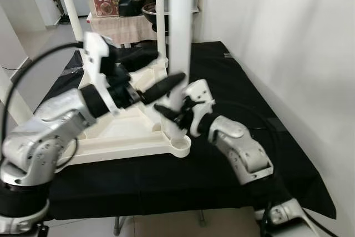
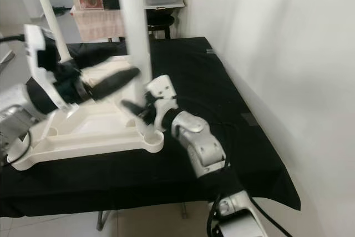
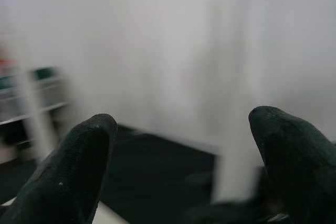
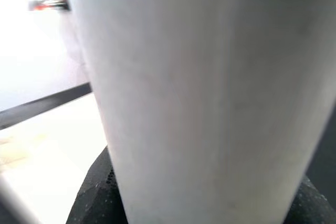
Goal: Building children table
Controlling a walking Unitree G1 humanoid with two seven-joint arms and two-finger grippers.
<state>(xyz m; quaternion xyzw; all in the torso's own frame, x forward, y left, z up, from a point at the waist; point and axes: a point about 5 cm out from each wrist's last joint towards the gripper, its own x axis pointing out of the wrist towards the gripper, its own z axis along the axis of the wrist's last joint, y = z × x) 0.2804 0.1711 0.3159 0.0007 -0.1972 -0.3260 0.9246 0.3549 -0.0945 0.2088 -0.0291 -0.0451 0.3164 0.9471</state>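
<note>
A: Start big: the bench (image 1: 266, 115) under its black cloth is carrying the whole job, and the white tabletop (image 1: 127, 131) lies on it upside down, so the leg sockets face up where the arms can reach them.

B: And legs are in already. Two thin ones stand at the far side, and the near leg (image 1: 180, 26) rises straight out of the near right corner socket (image 1: 180, 147).

A: That's the one both arms care about. The right gripper (image 1: 173, 112) sits low on it, its fingers wrapped around the leg just above the socket. The right wrist view puts the white tube hard against the dark pads, so I'd call that a pinch on the leg, probably to keep it upright and seated.

B: The left gripper (image 1: 150, 73)?

A: Fingers spread wide, one (image 1: 163, 85) reaching toward the leg, the other (image 1: 138, 58) higher and away from it. No contact I can see. It looks placed to brace the leg higher up, but that's my guess.
</note>
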